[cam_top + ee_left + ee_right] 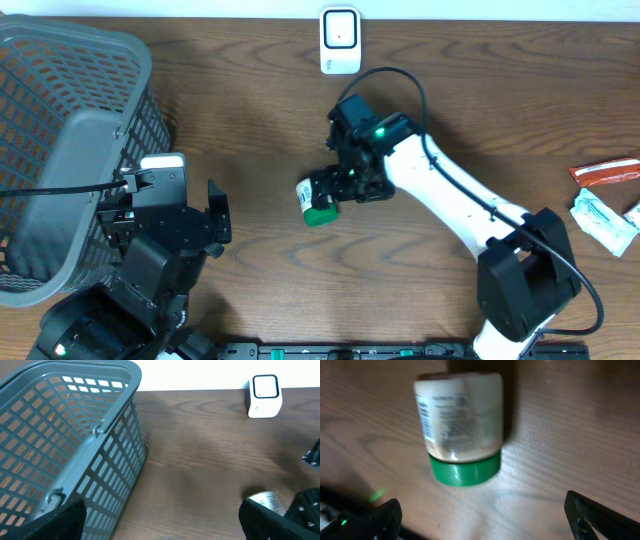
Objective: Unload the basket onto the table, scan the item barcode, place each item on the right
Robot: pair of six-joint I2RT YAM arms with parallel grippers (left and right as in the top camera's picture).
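Centrally on the tabletop (250, 100) lies the jar (316, 196), tipped on its side, and we see it resting free, gripped by nothing. Its green cap (465, 470) points toward the near edge, and its pale label faces up. In the right wrist view we can make out a barcode (422, 412) running along the left edge of that label, though the print beside it is too blurred for us to read.

Just above the jar hangs our right gripper (350, 178), released: its two fingers stand wide apart at the bottom corners of the wrist view, and the jar lies beyond them, touching neither. A green light glows on the arm behind it.

Toward the far edge of the tabletop, well apart from the jar, stands the white scanner (340, 40), upright with its dark window facing us.

Further left, our left gripper (205, 215) is also spread open with nothing between its fingers. It sits near the grey mesh basket (70, 60), which fills the left corner; we cannot tell from the pictures whether anything lies inside it.

At the far right edge we see a red packet (605, 172) and a white packet (600, 220) lying near each other, the white one close beside our right arm's elbow.
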